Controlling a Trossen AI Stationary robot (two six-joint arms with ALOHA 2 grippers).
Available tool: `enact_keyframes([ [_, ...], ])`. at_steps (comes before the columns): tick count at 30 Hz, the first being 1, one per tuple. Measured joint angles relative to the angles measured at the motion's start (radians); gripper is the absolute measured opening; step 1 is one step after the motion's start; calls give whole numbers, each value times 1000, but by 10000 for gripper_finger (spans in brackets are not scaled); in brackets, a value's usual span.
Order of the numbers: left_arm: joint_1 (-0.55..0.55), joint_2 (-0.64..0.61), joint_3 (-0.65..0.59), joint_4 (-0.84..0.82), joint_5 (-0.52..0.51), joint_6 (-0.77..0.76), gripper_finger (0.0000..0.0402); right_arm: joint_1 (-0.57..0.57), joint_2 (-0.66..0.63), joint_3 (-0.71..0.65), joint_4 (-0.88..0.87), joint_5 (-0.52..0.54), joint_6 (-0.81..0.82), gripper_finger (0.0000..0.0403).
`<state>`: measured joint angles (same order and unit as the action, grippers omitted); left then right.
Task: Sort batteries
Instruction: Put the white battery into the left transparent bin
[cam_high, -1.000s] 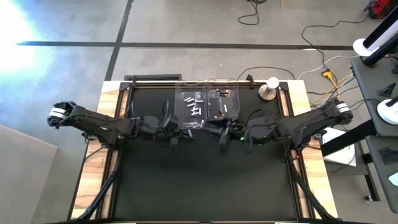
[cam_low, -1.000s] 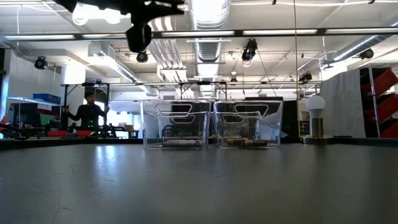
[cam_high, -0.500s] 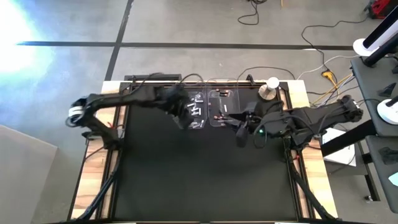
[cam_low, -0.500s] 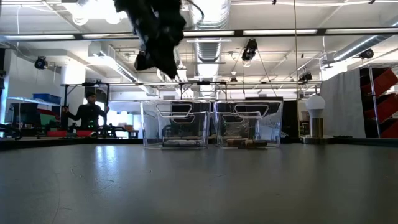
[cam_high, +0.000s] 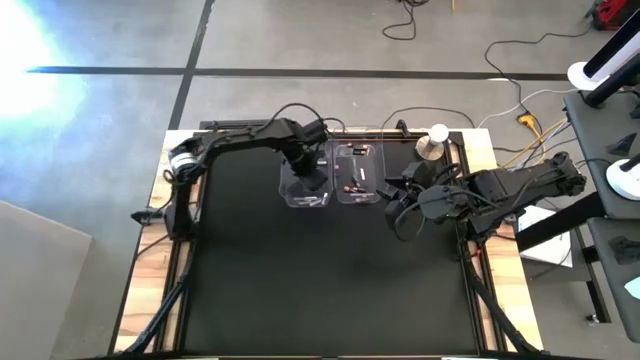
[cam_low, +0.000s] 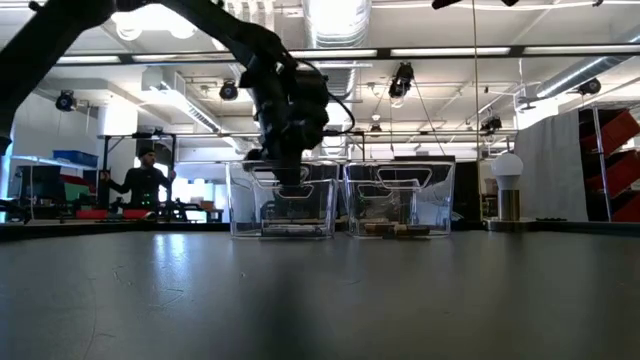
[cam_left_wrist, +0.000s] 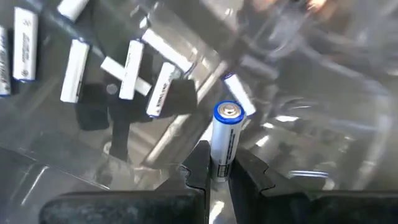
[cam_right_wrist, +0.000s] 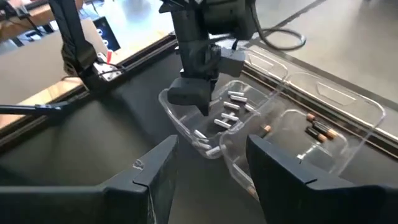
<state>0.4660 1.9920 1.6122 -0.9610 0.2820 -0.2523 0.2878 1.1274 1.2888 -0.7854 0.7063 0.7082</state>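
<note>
— Where is the left claw (cam_left_wrist: 217, 177)?

— Over the left bin (cam_high: 305, 178), reaching down into it. It is clenched on one battery (cam_left_wrist: 225, 138), which stands upright between the two fingers (cam_left_wrist: 200, 163) with its top end showing.

— What does that battery look like?

— A slim white cylinder with a blue band near the top and a silvery cap with a small raised button. There is dark print along its side, too small to read.

— And the rest of them?

— The silvery-white cells (cam_left_wrist: 130, 70) lie loose on the floor of the left bin, some side by side, a couple crossed over each other. From the right wrist I see them as a small scatter (cam_right_wrist: 231, 107) just beside the left claw's tip. The dark cells with reddish ends (cam_right_wrist: 319, 132) lie in the right bin (cam_high: 358, 172), a few of them close together near one end.

— The bins themselves?

— Clear, rectangular, standing touching side by side at the far middle of the dark worktop (cam_high: 320, 280). From table height their walls (cam_low: 282, 200) let the cells on their floors show through.

— The right claw (cam_high: 394, 203)?

— It hangs above the worktop just right of the right bin, fingers (cam_right_wrist: 152, 165) spread apart, holding nothing.

— Anything else there?

— A round silver-and-white knob (cam_high: 434, 141) stands near the far right corner of the worktop, apart from the bins. A person (cam_low: 143, 182) stands well back in the room behind.
</note>
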Motion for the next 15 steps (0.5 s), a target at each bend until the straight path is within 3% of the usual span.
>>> enact_keyframes([
  [15, -2, 91, 74, -12, -25, 72, 17, -21, -18, 0, -91, 20, 0, 169],
])
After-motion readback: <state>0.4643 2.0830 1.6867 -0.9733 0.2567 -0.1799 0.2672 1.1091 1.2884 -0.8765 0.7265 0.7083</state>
